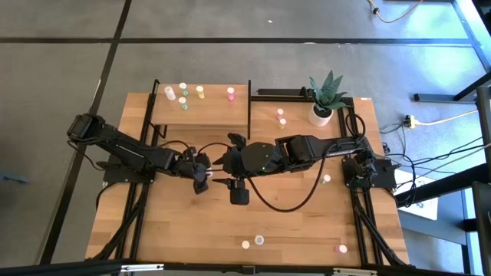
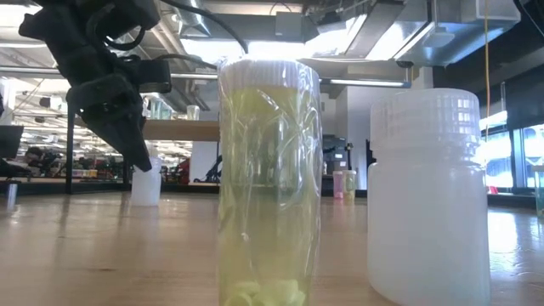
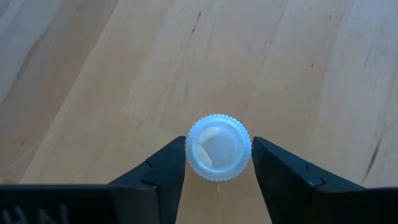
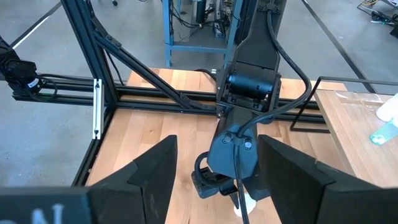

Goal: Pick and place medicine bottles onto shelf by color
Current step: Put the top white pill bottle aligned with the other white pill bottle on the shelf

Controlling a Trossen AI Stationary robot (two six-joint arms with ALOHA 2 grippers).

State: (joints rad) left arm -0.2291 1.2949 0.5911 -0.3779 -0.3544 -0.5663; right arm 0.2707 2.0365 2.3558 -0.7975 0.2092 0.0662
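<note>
A small whitish medicine bottle with a ribbed white cap (image 3: 219,147) stands upright on the wooden tabletop, left of centre. My left gripper (image 3: 219,163) reaches down over it, one finger on each side of the cap; in the high view my left gripper (image 1: 201,179) covers the bottle. My right gripper (image 4: 214,177) hangs open well above the table, just right of the left one, looking down on the left arm. The shelf (image 1: 201,111) stands at the far left with several bottles on it, white (image 1: 169,93), green (image 1: 182,100), yellow (image 1: 200,90) and pink (image 1: 230,93). My left gripper has the bottle's cap (image 3: 191,149) between its two fingers, one on each opposite side of the ribbed rim. The fingers come from above, slanting down. The bottle stands upright with its base on the table.
Loose bottles lie at the far right (image 1: 281,118), near the right edge (image 1: 326,179) and along the near edge (image 1: 252,241), (image 1: 342,248). A potted plant (image 1: 324,107) stands at the far right. Black frame posts (image 1: 146,130) border the shelf and table.
</note>
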